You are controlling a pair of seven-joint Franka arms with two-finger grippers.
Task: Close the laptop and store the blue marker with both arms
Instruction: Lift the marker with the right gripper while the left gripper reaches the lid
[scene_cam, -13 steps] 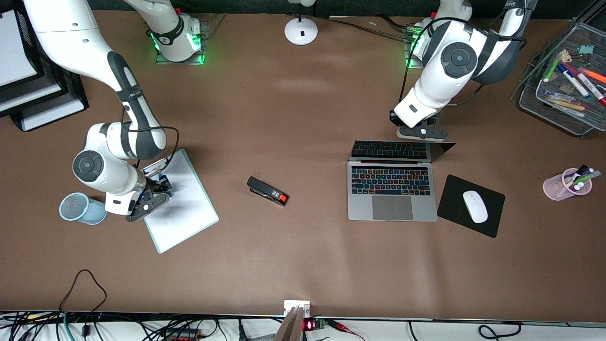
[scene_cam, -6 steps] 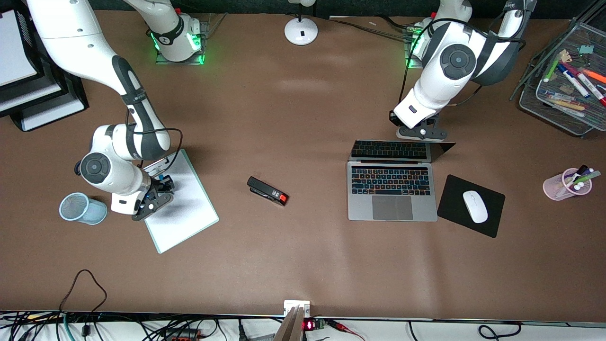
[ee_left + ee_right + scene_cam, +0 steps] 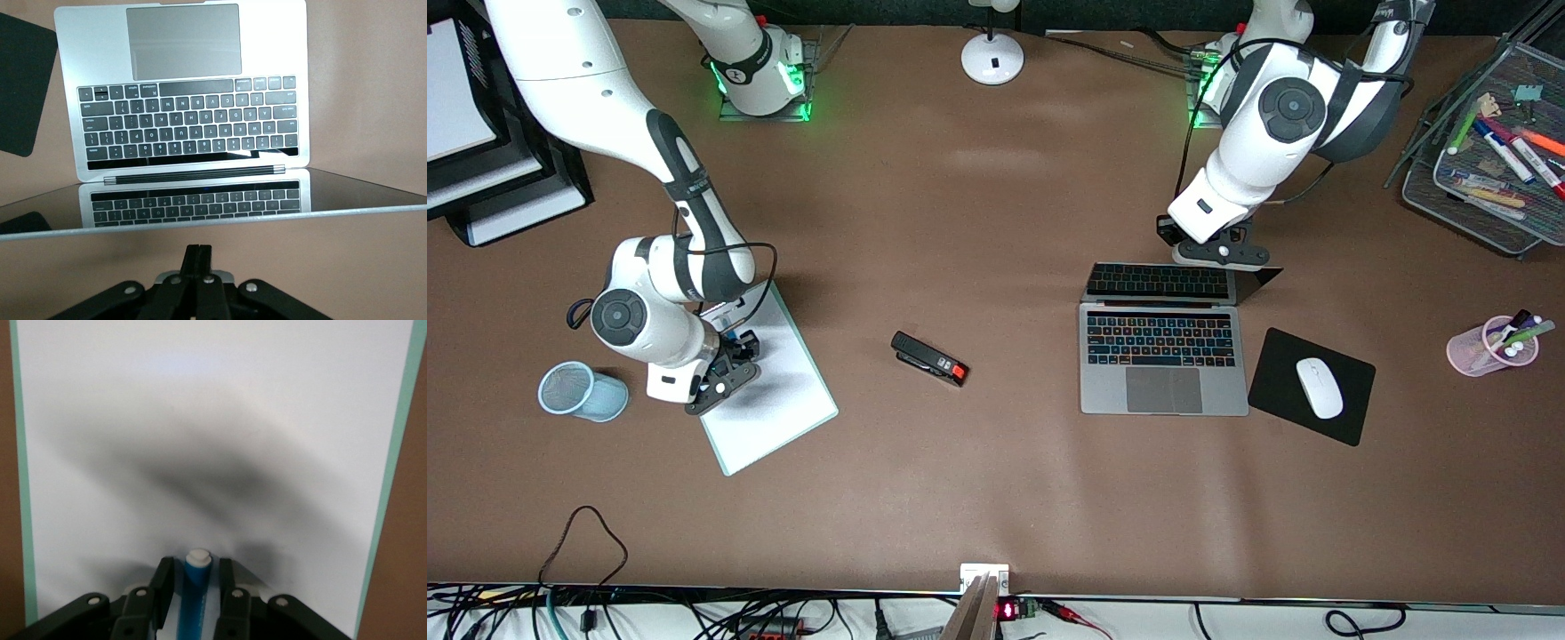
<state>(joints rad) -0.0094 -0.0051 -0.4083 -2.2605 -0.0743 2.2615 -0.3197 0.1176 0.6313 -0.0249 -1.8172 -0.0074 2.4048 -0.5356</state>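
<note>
Slim blue marker (image 3: 195,587) between right hand's closing fingers over smooth white clipboard (image 3: 769,391), left hand (image 3: 198,257) pressed together above open silver laptop (image 3: 1163,356) lid, stapler (image 3: 929,358) lying between on brown table (image 3: 996,498)

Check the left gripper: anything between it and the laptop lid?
Nothing visible. The left gripper, fingers shut, sits just off the back of the laptop lid's top edge, with only bare table under it. The right gripper is closing around the blue marker on the clipboard.

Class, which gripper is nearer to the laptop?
Left. The left gripper sits shut just above the laptop lid's top edge; the right gripper, closing around the blue marker, hangs over the clipboard.
</note>
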